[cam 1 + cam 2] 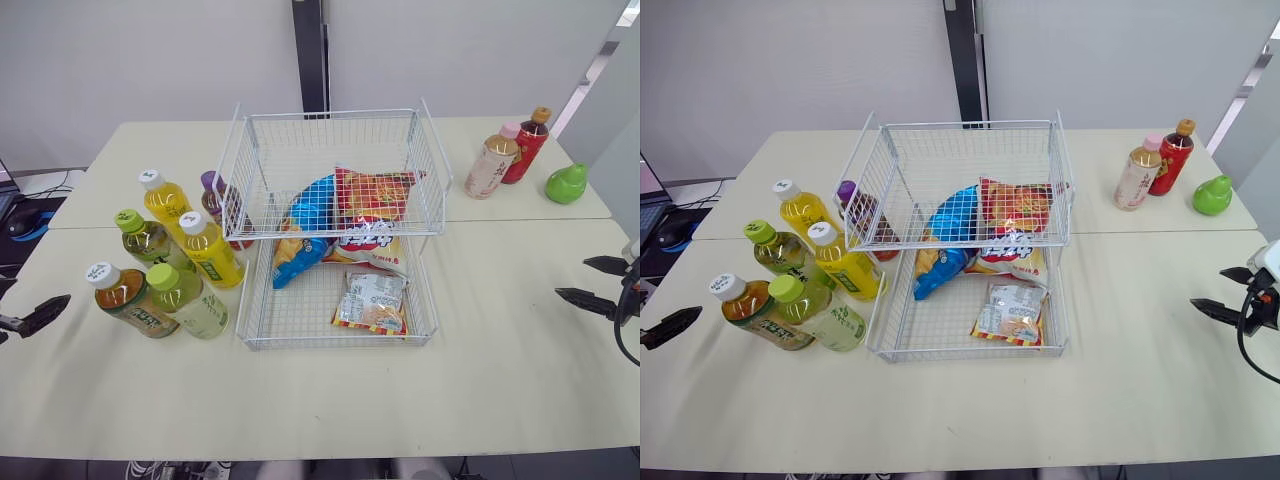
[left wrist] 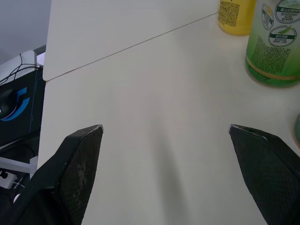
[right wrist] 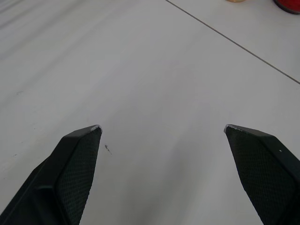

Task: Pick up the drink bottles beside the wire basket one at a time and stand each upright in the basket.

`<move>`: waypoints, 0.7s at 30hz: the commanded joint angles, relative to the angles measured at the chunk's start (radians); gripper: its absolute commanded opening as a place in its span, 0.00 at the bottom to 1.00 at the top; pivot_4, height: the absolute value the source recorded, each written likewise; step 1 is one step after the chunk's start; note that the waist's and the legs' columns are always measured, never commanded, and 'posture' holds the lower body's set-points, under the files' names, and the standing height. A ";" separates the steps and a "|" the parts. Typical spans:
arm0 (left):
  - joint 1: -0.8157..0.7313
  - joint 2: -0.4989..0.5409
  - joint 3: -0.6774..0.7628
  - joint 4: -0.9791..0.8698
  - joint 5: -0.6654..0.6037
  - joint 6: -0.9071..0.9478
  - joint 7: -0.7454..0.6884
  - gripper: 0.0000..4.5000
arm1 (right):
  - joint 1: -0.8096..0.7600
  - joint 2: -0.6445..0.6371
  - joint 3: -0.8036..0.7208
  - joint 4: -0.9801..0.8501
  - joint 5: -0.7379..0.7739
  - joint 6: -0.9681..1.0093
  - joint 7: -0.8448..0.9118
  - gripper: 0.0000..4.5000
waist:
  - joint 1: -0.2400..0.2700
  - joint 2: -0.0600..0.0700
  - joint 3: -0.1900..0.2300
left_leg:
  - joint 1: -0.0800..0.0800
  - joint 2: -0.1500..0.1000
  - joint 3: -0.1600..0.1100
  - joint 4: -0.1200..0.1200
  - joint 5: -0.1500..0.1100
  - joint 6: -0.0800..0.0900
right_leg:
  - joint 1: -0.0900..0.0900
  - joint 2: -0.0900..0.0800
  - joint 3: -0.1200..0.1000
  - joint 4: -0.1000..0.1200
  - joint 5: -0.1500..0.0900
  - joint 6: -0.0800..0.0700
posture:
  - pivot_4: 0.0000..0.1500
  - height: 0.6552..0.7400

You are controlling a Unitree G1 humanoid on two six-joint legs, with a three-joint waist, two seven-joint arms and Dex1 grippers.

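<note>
A two-tier white wire basket (image 1: 335, 343) stands mid-table with snack bags (image 1: 350, 225) in its lower tray. Several drink bottles stand upright to its left: two yellow ones (image 1: 212, 252), a green-capped tea (image 1: 146, 240), a brown tea (image 1: 126, 298), a pale green one (image 1: 190, 300) and a purple-capped one (image 1: 212, 193). My left gripper (image 2: 165, 127) hovers open over bare table left of them, a green bottle (image 2: 275, 42) ahead of it. My right gripper (image 1: 592, 282) is open at the table's right edge, holding nothing.
At the back right stand a beige bottle with a pink cap (image 1: 492, 160) and a red bottle with an orange cap (image 1: 527, 145), beside a green pear-shaped object (image 1: 566, 184). A seam (image 1: 520, 221) runs across the table. A dark post (image 1: 311, 55) rises behind the basket.
</note>
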 commanded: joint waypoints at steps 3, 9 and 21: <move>-0.004 0.023 0.022 0.004 -0.017 -0.002 -0.013 0.99 | -0.045 -0.014 -0.033 -0.007 0.018 0.013 -0.018 1.00 | -0.001 0.000 0.000 | 0.000 0.000 0.000 0.000 0.000 0.000 | 0.000 0.000 0.000 0.000 0.000 0.000 | 1.00 0.89; -0.004 0.020 0.068 0.030 -0.054 -0.036 -0.054 0.99 | -0.082 -0.004 -0.025 0.063 -0.018 -0.078 -0.048 1.00 | -0.001 0.000 0.000 | 0.000 0.000 0.000 0.001 0.000 0.000 | 0.000 0.000 0.000 0.000 0.000 0.000 | 1.00 0.89; 0.090 0.025 0.132 0.031 -0.104 -0.016 -0.136 0.99 | -0.157 0.004 -0.043 0.137 0.029 -0.121 -0.014 1.00 | -0.007 0.000 0.000 | 0.000 0.000 0.000 0.001 0.000 0.000 | 0.000 0.000 0.000 0.001 0.000 0.000 | 1.00 0.89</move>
